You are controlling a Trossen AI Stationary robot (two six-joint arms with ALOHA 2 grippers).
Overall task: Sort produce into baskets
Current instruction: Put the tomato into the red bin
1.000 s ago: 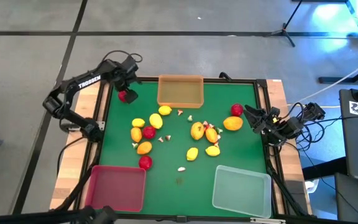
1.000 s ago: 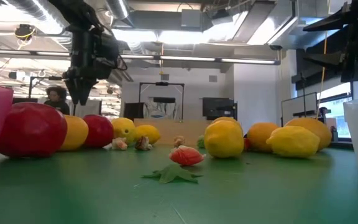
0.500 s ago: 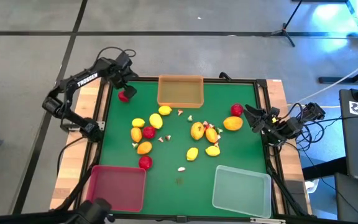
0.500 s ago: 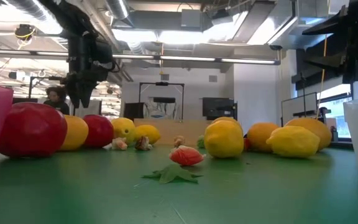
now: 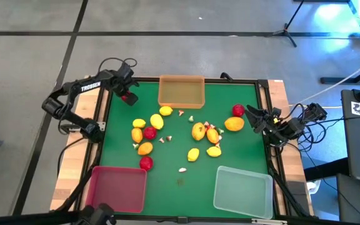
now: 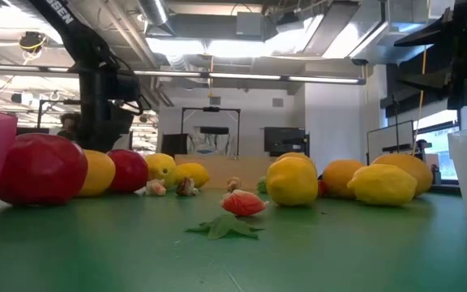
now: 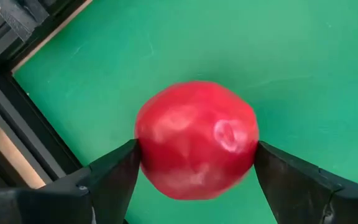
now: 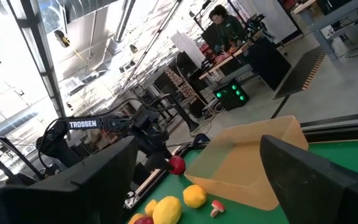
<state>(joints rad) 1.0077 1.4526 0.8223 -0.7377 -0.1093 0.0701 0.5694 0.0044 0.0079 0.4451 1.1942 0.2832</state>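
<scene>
Green table mat (image 5: 180, 181) shows you've sorted nothing: all three baskets sit empty, left gripper (image 7: 194, 163) only pinching one round red fruit (image 7: 196, 139), right gripper (image 5: 253, 115) waiting spread.

red fruit (image 7: 196, 139): glossy, smooth | mat (image 5: 180, 181): matt green cloth

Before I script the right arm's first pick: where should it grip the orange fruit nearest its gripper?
Grip the orange fruit across its short middle, coming straight down. It is an oval lying flat with its long axis roughly left to right in the high view, so its narrow width probably fits the open right gripper best.
</scene>
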